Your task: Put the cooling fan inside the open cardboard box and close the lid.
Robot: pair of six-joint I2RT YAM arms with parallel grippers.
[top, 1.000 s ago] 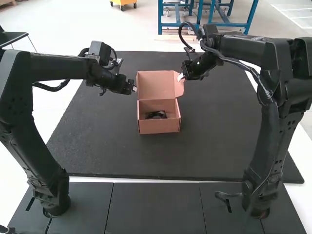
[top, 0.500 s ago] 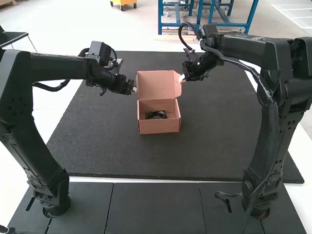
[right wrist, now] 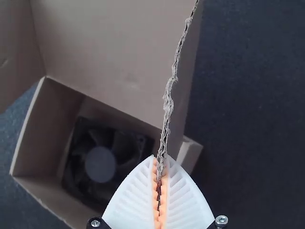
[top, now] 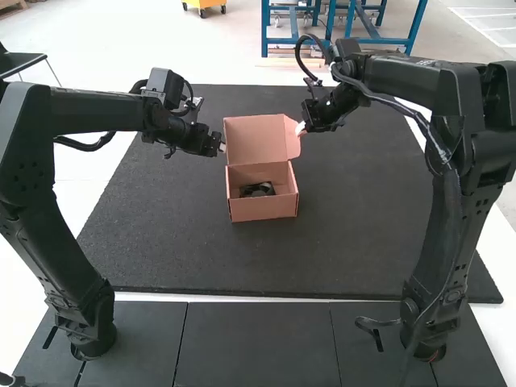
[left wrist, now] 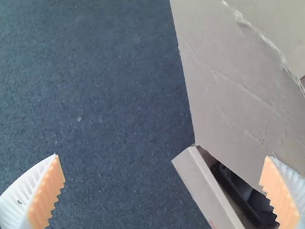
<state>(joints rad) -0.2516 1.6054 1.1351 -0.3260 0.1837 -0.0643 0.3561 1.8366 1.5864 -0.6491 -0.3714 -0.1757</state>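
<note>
Black mat (top: 145,226): carries your cardboard box (top: 263,203), its lid (top: 258,139) standing upright.
Cooling fan (top: 260,190): lies flat inside the box, below both grippers.
Right gripper (right wrist: 159,188): clamped on the lid's side flap edge, above the box's right wall.
Left gripper (top: 216,146): fingers (left wrist: 45,191) spread, just beside the lid's left edge.

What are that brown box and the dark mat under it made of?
The brown open box looks like matte corrugated cardboard: its lid has a ragged edge showing thin fluted layers. The dark mat is probably rubber or dense foam, judging by its grainy, speckled, non-shiny surface.
</note>
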